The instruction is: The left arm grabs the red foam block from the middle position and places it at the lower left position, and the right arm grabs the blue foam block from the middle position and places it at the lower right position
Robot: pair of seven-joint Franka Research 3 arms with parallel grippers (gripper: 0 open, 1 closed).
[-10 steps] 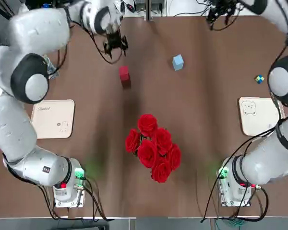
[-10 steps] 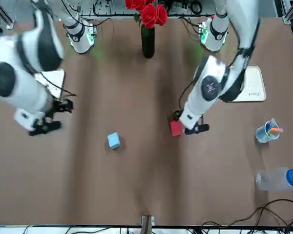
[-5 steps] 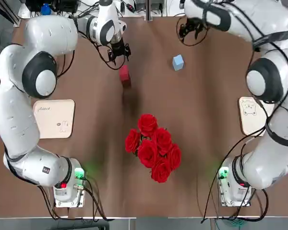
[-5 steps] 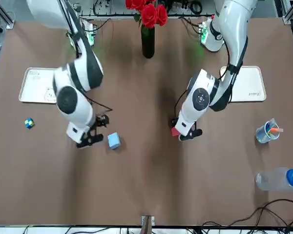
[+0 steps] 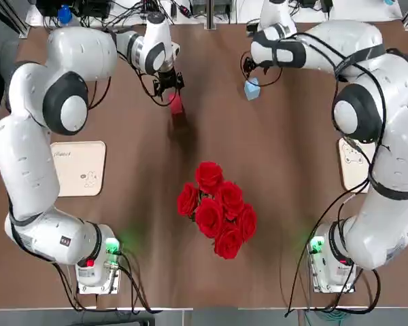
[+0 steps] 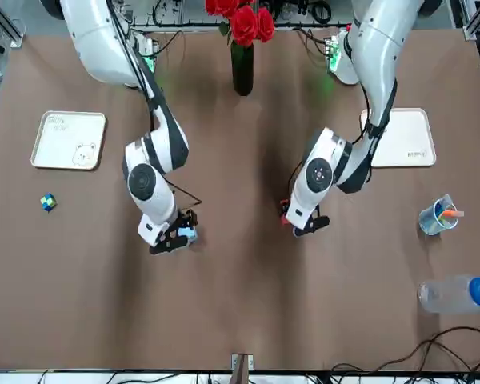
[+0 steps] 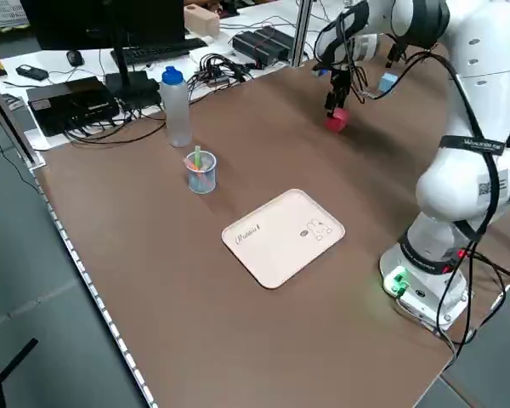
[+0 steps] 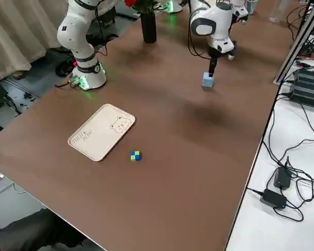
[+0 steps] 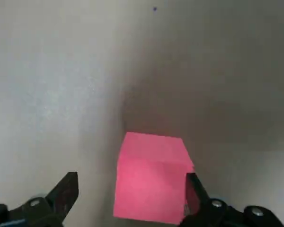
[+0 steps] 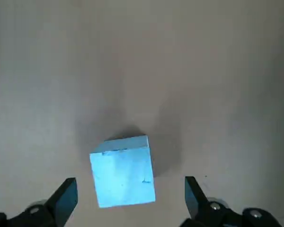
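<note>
A: Item one, the left arm (image 5: 61, 102)?
B: Reaching across the table; its left gripper (image 9: 132, 201) is hovering with fingers spread wide, the red foam block (image 9: 152, 176) sitting on the table between them (one finger right at its side).
A: The right gripper (image 10: 128, 201)?
B: Also gaping, still above the blue foam block (image 10: 123, 171), untouched, resting mid-table.

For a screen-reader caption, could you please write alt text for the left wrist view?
The left tool is open over a brown table, with the red foam block on the table between its two dark fingers, much nearer one of them.
</note>
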